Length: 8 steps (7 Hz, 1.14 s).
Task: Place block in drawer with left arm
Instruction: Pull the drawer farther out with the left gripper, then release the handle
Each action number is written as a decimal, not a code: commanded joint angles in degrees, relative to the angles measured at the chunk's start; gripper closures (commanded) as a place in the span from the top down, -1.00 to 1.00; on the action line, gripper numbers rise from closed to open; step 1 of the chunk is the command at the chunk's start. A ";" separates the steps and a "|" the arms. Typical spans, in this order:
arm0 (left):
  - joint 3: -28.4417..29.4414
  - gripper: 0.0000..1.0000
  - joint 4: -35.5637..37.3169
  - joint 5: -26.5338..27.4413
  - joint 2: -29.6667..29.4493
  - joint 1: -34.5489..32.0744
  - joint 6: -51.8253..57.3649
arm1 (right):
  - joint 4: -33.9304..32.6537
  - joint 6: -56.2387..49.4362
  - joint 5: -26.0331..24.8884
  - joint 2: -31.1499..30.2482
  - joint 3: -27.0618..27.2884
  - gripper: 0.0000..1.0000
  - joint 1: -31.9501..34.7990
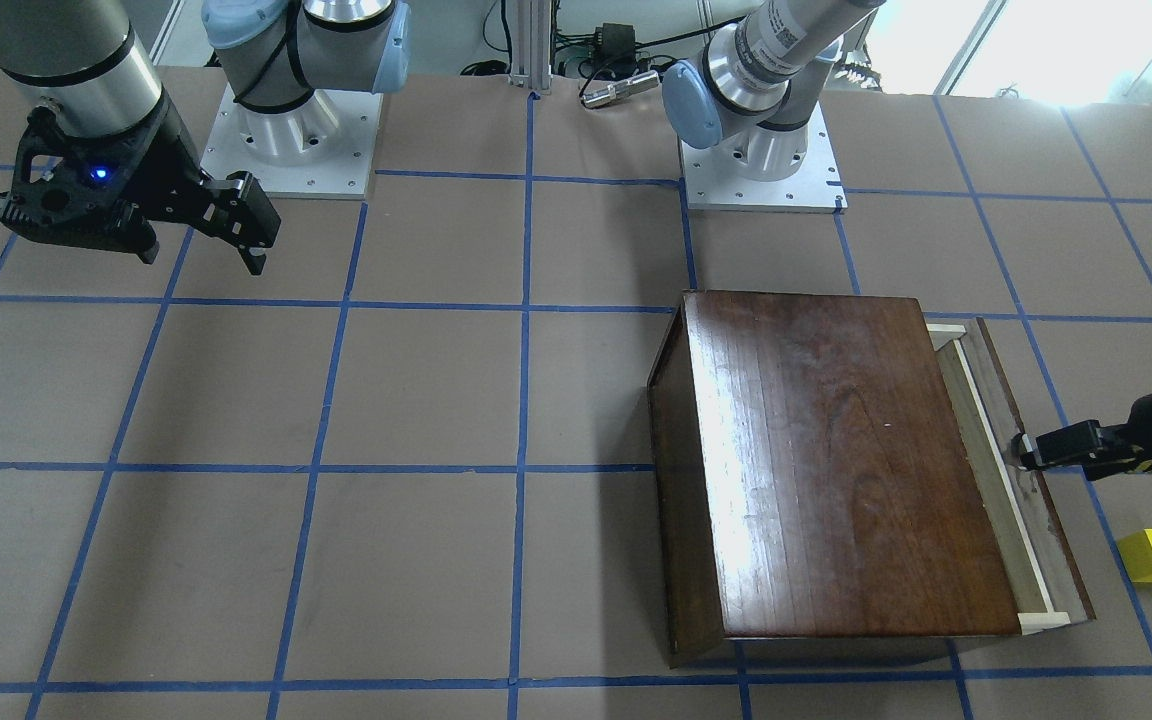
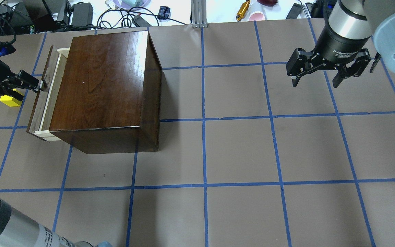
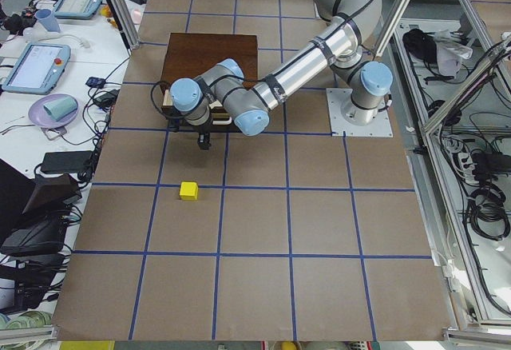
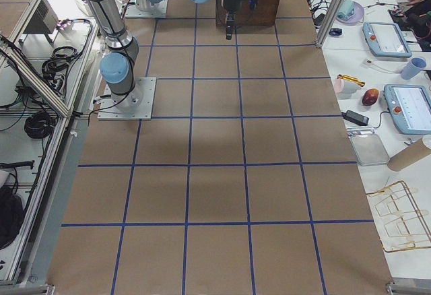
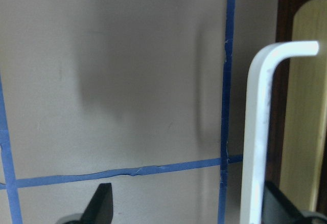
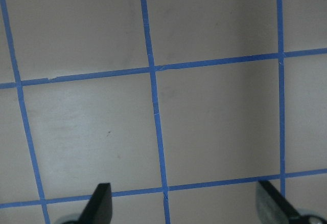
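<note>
Brown paper ruled with blue tape covers the table (image 2: 238, 151), and you've got the cabinet (image 2: 105, 85) sitting toward 10 o'clock in the overhead view. Its drawer (image 2: 46, 103) pokes out on the cabinet's 9 o'clock side, open only a sliver, with pale wood showing behind its dark front. Your left end effector (image 2: 39, 84) is right up at that front. The wrist camera shows its fingers (image 5: 102, 206) spread apart, with the white handle (image 5: 258, 132) standing between them. The handle is close to the right-hand finger, though you can't tell if they touch. The block (image 2: 10, 100) lies on the table at about 8 o'clock from that end effector. It is near the drawer front without touching it, outside the drawer. Over at 2 o'clock in the overhead view, your right end effector (image 2: 315, 83) hangs above the table, well apart from the cabinet, its own fingers (image 6: 99, 203) spread wide.
</note>
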 commanded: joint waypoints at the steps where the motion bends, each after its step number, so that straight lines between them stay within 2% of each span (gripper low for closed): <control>1: -0.19 1.00 0.00 -1.65 -0.40 0.00 -0.93 | 0.00 0.00 0.00 0.00 0.00 1.00 0.00; 8: 1.48 1.00 0.18 0.81 -0.40 0.00 0.21 | 0.00 0.00 0.00 0.00 0.00 1.00 0.00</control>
